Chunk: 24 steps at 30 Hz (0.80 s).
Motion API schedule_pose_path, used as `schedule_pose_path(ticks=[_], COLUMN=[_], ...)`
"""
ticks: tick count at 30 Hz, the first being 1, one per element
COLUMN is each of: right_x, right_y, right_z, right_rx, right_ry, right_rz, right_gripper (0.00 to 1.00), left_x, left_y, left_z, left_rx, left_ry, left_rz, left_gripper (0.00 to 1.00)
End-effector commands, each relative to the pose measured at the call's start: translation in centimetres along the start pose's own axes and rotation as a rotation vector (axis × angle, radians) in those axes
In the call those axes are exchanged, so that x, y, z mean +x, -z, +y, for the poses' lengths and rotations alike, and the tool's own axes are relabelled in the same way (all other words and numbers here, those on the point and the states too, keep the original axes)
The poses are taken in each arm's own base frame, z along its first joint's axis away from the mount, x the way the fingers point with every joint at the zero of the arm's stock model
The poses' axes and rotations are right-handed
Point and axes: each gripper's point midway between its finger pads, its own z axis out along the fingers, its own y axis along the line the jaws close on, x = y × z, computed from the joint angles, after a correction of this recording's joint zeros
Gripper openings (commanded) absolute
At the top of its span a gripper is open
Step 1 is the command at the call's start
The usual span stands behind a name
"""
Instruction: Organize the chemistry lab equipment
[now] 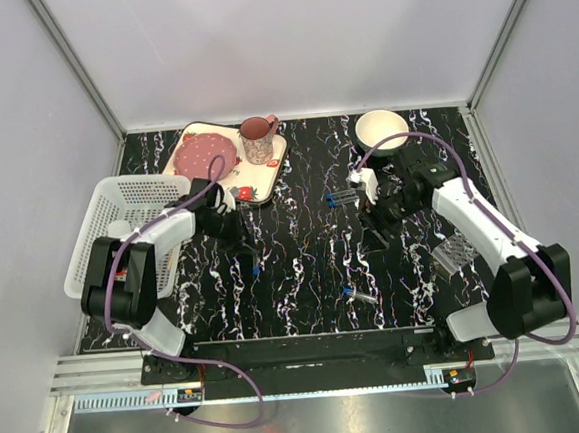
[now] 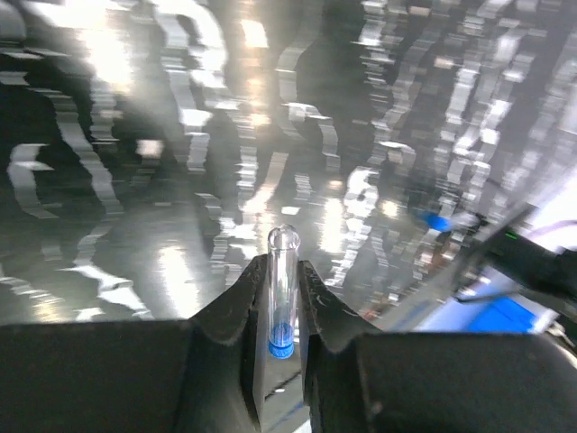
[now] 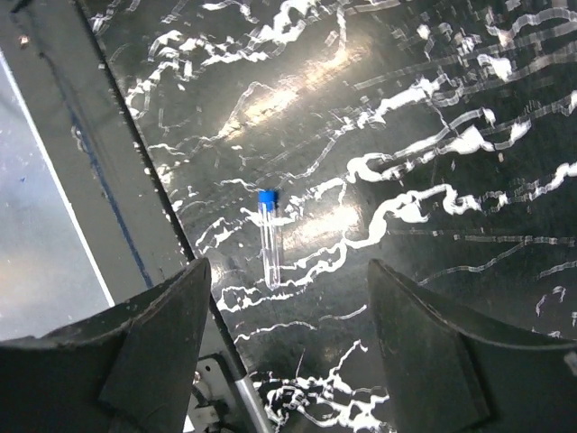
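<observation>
My left gripper [image 2: 282, 271] is shut on a small clear test tube [image 2: 281, 289]. The tube sits across the fingertips, with its blue cap poking out toward the front edge and its round end toward the wrist camera. In the top view this gripper [image 1: 251, 254] hangs over the left middle of the table. My right gripper [image 3: 288, 263] is open and holds nothing. It hovers above a second blue-capped tube [image 3: 269, 236] that lies flat on the table near the front rail. That tube [image 1: 359, 294] also shows from above, below the right gripper [image 1: 376, 228]. More blue-capped tubes [image 1: 343, 198] lie mid-table. A clear perforated rack [image 1: 455, 252] sits at the right.
A white mesh basket [image 1: 120, 225] stands tilted at the left edge. A strawberry-print tray [image 1: 271, 168] with a pink plate and cup sits at the back left. A white bowl [image 1: 381, 129] is at the back right. A metal rail [image 1: 320, 346] runs along the front edge.
</observation>
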Motion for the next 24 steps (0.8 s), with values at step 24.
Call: schedule_pose_path(ticks=[24], right_x=[-2.3], right_y=[-2.2], right_z=[13.5], right_rx=[-0.342], right_ry=[1.188], right_rz=[0.193], right_gripper=[0.91], left_x=[9.3], left_y=[0.7], left_z=[-24.4], left_rx=[0.765], left_ry=[-0.227], left_rz=[0.552], left_gripper=[0.12])
